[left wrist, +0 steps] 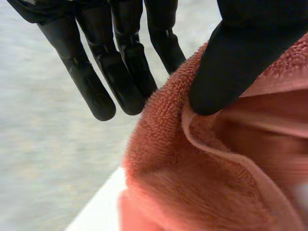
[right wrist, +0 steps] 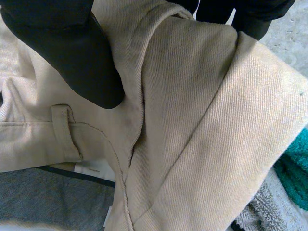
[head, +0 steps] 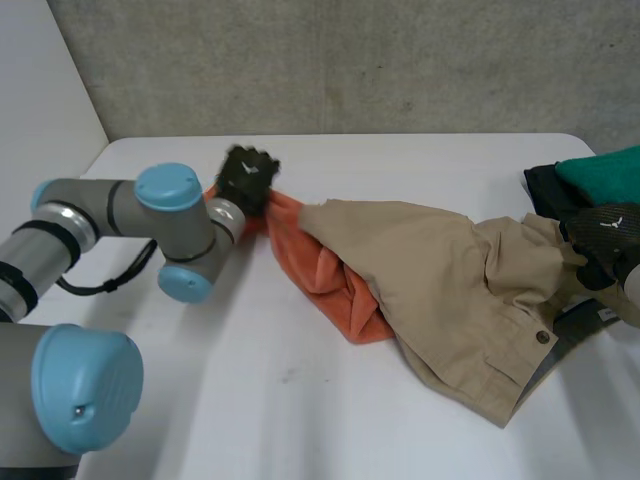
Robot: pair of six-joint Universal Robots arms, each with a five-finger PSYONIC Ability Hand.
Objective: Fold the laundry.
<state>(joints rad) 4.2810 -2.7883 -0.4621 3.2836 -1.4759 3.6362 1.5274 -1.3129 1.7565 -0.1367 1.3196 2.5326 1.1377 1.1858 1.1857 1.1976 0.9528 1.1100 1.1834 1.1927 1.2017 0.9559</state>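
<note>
An orange towel [head: 322,268] lies bunched in the middle of the white table [head: 300,410], and tan trousers [head: 450,285] lie partly over it. My left hand [head: 246,181] is at the towel's far left corner. In the left wrist view its thumb [left wrist: 240,62] presses the towel's [left wrist: 192,183] hemmed edge, with the fingers [left wrist: 120,77] close on the other side, pinching it. My right hand [head: 604,236] grips the trousers at their waist end. There the thumb [right wrist: 77,48] and fingers [right wrist: 250,14] clamp a fold of tan cloth [right wrist: 202,125] beside a belt loop [right wrist: 65,132].
A pile of more laundry sits at the table's right edge: a green cloth [head: 605,170], a dark garment [head: 545,186] and a grey towel [right wrist: 269,211]. A grey concrete wall runs behind the table. Bare table lies in front of the garments.
</note>
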